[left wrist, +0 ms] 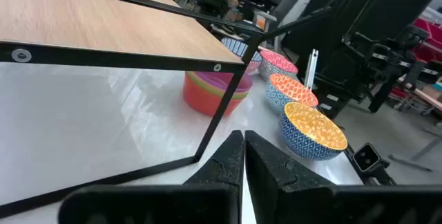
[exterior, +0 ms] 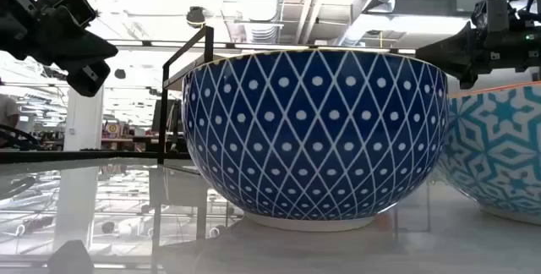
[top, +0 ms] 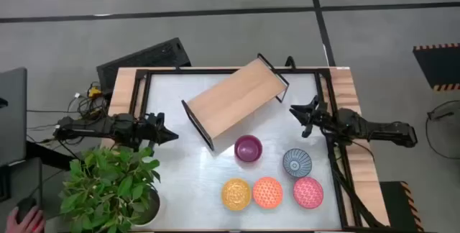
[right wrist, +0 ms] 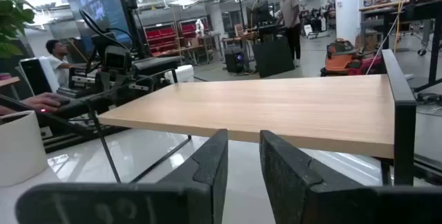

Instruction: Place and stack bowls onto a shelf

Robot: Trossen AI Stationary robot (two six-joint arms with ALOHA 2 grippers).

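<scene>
Blue-white bowl [exterior: 314, 134] fills the low view, close to the lens on the bench [top: 180, 168]. Shelf [top: 233, 100] sits angled mid-bench, nothing on it. Purple bowl [top: 248, 148] just beside its near end; yellow bowl [top: 236, 193], orange bowl [top: 267, 192], pink bowl [top: 307, 192] in a row nearer the front edge. Left pincer [top: 164, 135] pressed together, holding nothing, left of shelf. Right pincer [top: 298, 112] slightly spread, holding nothing, right of shelf.

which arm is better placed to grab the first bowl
Right, probably. The right claw hovers high up and some way back from the blue-white bowl, with the other bowls close by. The left claw sits across the table beside the plant, farther from them.
</scene>
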